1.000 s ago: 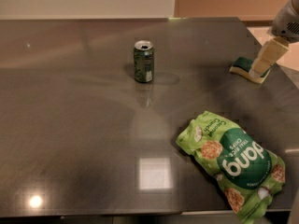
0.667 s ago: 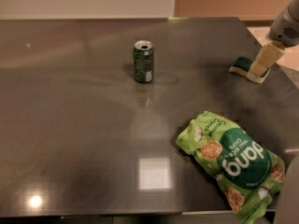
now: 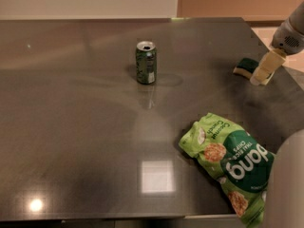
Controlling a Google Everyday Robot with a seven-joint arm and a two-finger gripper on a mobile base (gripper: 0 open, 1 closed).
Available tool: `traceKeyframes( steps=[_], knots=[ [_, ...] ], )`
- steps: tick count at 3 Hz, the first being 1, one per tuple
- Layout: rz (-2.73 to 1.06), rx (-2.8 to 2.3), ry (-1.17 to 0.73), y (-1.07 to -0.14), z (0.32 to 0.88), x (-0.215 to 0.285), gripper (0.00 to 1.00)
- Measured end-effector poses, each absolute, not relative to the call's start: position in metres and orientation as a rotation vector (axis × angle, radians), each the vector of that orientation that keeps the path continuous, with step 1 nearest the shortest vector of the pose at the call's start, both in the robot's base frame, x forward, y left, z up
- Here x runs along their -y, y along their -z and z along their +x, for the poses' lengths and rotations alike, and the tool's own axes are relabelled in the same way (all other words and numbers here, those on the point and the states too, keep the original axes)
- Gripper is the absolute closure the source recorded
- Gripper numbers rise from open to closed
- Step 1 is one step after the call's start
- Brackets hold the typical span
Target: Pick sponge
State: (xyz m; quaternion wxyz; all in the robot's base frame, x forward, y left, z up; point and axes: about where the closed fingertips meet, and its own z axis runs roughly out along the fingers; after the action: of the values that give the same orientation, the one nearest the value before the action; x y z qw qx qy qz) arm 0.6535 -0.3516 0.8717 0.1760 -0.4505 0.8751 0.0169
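Observation:
The sponge (image 3: 244, 66) lies flat near the table's right edge, dark green top over pale yellow foam. Its right end is hidden behind my gripper (image 3: 264, 70), which comes down from the upper right and sits right at the sponge, touching or just over its right end. The sponge rests on the table.
A green soda can (image 3: 146, 62) stands upright at the table's centre back. A big light-green snack bag (image 3: 229, 161) lies at the front right. A grey part of the robot (image 3: 289, 184) fills the lower right corner. The dark table (image 3: 71, 127) ends just right of the sponge.
The gripper has stayed at the sponge's right end, but has moved lower and a little sideways. The grey robot part at the lower right corner has come further into view.

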Motion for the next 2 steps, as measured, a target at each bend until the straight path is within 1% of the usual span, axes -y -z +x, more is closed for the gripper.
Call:
traceKeyframes(
  steps=[2],
  knots=[
    [-1.26, -2.499, -0.069, -0.8491, 0.6666, 0.3657, 0.0]
  ],
)
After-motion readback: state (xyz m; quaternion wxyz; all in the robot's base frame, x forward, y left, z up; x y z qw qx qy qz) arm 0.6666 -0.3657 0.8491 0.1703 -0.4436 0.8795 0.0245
